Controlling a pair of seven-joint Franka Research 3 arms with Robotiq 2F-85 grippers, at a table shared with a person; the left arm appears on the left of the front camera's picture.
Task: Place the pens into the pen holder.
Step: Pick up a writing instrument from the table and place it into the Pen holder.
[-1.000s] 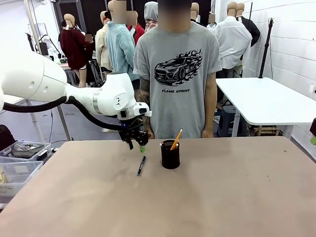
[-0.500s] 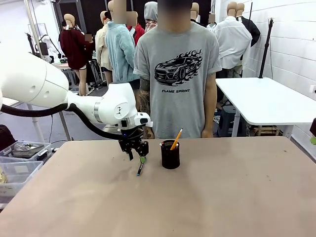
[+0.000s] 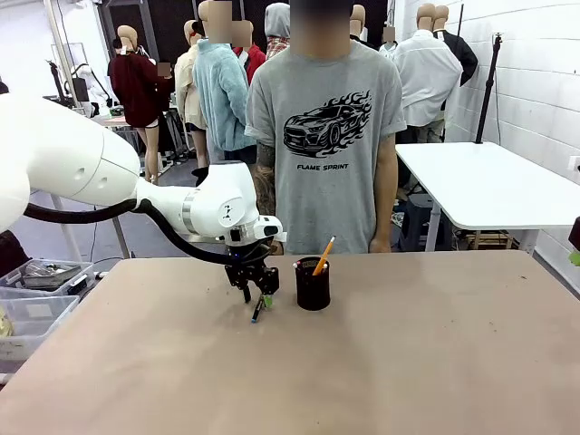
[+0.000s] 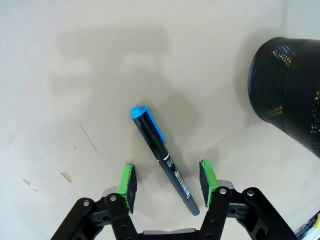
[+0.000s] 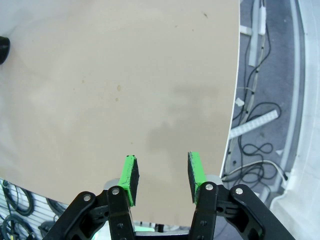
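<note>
1. While the yellow pencil [image 3: 323,255] already stands in the pen holder [image 3: 313,285], the left gripper [image 4: 167,184] straddles the black-and-blue pen [image 4: 163,158], spread, beside the holder.
2. Next: lower, pinch.
3. Right gripper [image 5: 162,175] spread, empty.

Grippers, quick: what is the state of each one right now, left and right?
Left gripper: open, pads on either side of the black-and-blue pen lying on the table, holding nothing.
Right gripper: open, empty, above the table near its edge.
</note>
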